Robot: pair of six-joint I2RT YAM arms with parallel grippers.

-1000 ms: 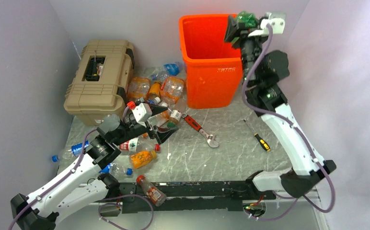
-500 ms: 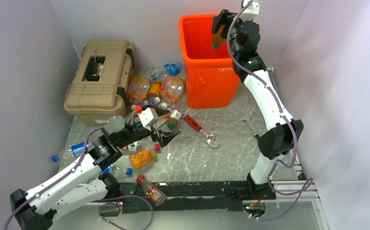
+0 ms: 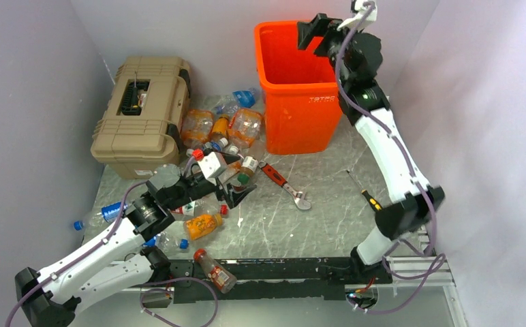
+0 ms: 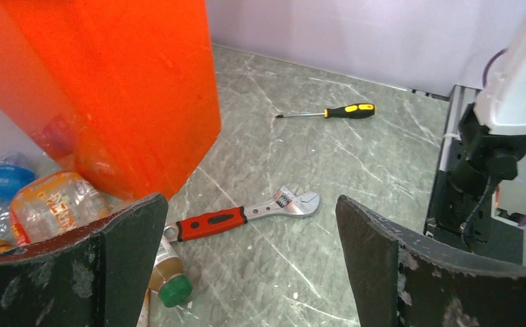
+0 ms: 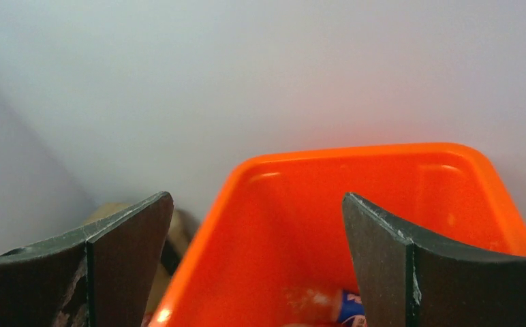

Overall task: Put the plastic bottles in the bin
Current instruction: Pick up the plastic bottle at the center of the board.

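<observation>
My right tool (image 3: 318, 35) hangs over the far right corner of the bin (image 3: 301, 109), spread wide and gripping nothing. From that wrist I look down past both fingers into the orange walls, and a blue-labelled bottle (image 5: 345, 306) shows at the bottom, partly cut off by the frame edge.

My left tool (image 3: 236, 187) is released too, jaws apart and empty. It is high over the cluster of plastic bottles (image 3: 219, 136) that lies on the table (image 3: 328, 218) between the tan toolbox (image 3: 141, 109) and the bin. From its wrist, a green-capped bottle (image 4: 168, 276) lies just under my left finger. An orange-tinted bottle (image 4: 56, 204) sits against the foot of the bin.

More bottles are scattered near my left arm. An orange one (image 3: 202, 223) lies on its side, a blue-capped one (image 3: 100, 214) is out by the left wall, and a red-labelled one (image 3: 214, 269) rests on the near rail.

The red-handled wrench (image 3: 286, 185) lies on the table in front of the bin. The screwdriver (image 3: 369, 196) lies further right, near my right arm.
</observation>
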